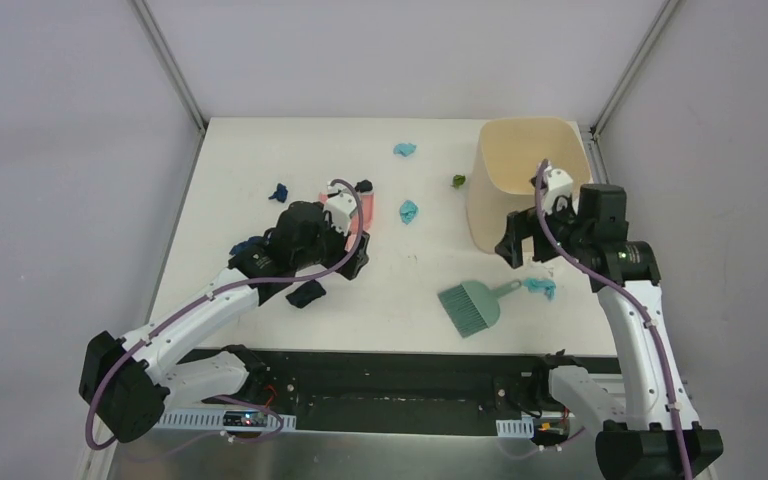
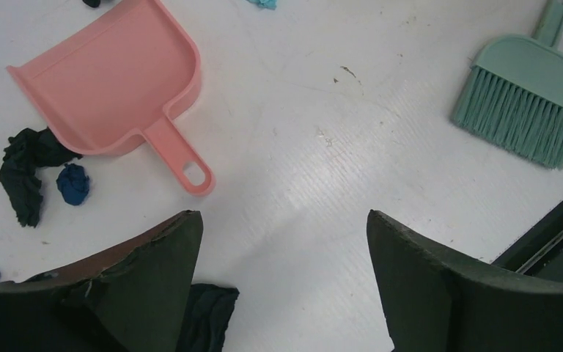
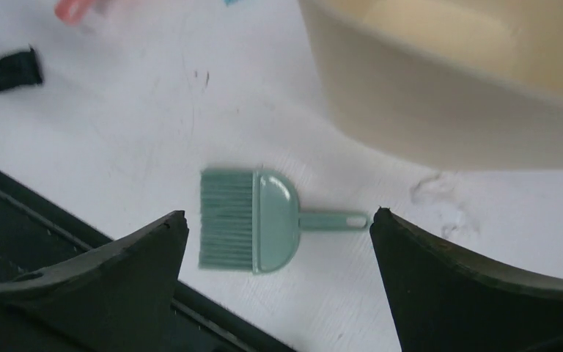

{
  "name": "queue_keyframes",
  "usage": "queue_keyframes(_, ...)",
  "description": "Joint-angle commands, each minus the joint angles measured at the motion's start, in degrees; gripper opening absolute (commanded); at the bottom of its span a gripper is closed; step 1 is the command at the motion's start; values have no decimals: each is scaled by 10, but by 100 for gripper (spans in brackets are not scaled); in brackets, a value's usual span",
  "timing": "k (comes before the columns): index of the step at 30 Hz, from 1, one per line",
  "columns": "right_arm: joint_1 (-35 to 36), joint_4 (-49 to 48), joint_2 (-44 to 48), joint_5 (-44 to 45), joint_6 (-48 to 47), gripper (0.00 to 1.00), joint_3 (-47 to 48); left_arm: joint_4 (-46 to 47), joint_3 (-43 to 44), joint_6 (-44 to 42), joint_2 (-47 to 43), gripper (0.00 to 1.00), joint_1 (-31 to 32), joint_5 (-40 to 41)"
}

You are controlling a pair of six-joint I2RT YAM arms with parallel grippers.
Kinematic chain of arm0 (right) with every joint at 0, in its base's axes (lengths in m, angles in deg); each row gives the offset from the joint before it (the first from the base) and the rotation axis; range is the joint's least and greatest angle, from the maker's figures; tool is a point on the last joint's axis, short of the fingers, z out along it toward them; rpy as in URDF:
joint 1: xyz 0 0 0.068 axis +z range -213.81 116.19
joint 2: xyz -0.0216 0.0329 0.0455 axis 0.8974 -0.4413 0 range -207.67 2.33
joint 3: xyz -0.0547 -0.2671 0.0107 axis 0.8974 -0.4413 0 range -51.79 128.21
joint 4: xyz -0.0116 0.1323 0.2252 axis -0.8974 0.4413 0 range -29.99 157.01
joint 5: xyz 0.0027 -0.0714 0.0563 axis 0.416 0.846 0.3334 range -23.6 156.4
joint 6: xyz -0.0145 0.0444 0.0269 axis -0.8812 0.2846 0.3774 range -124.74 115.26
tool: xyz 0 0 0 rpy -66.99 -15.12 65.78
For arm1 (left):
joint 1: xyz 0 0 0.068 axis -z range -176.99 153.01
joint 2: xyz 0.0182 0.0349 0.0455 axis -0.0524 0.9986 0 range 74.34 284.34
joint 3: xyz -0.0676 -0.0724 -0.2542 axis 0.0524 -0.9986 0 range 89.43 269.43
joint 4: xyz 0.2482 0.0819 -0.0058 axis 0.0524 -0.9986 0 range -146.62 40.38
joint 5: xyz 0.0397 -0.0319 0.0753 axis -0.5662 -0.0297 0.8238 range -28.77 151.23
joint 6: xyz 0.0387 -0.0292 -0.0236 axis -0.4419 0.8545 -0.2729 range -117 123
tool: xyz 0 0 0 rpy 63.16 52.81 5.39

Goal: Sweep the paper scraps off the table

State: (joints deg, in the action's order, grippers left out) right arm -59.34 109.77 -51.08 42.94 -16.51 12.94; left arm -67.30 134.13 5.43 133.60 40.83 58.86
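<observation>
Several paper scraps (image 2: 73,183) around the open left end effector (image 2: 281,218)

A robotics lab cell: plain pale walls (image 1: 60,150) and grey metal posts (image 1: 170,60) enclose a white table (image 1: 250,150).

On the white table (image 1: 250,160), paper scraps (image 1: 405,149) are scattered, with a beige bin (image 1: 520,190) stood at two o'clock, a teal brush (image 1: 472,305) laid at five o'clock, and a pink dustpan (image 2: 117,81) set just off centre toward ten o'clock.

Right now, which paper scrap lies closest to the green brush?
The light teal scrap beside the brush handle's tip; the other scraps all lie well left or farther back.
</observation>
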Motion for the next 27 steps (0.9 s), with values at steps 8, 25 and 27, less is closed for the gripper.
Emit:
queue_keyframes(8, 32, 106, -48, -89, -327, 93, -114, -3, 45, 0, 64, 78, 10, -188)
queue_keyframes(25, 70, -6, -171, 15, -515, 52, -173, -17, 64, 13, 119, 72, 59, -202)
queue_keyframes(27, 70, 23, -182, 22, -576, 56, -169, -18, 65, 11, 122, 73, 59, -204)
